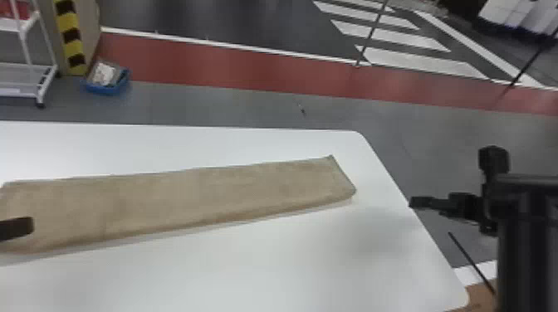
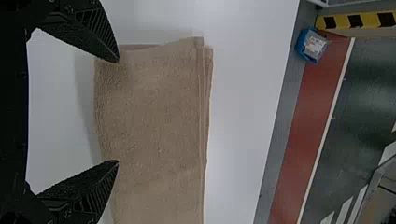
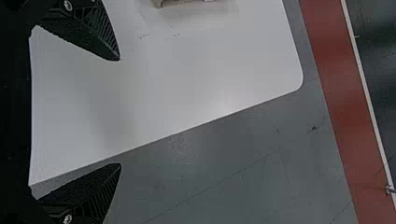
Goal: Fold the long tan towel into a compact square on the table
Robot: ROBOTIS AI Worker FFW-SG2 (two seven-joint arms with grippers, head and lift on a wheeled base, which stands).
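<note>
Tan, soft-napped cloth: the towel (image 1: pixel 199 195) lies on the white table (image 1: pixel 265 261) as a long, flat strip, its far end slanting away toward the table's right side and its other end running out at the head view's left edge. Stacked layers show along one border in the left wrist view.

At the left end, the left gripper (image 1: pixel 18 228) is over the towel, open and empty, its fingers (image 2: pixel 88 32) spread wide at the cloth's border; whether the tips touch it, I can't fairly tell. The right gripper (image 1: pixel 461 204) is out by the table's right edge, well apart from the towel, also open with nothing between its fingers (image 3: pixel 93 193).

Beyond the table, a blue bin (image 1: pixel 107 89) sits on the grey floor beside a yellow-and-black striped post (image 1: pixel 70 39), near a white rack (image 1: pixel 25 66).
</note>
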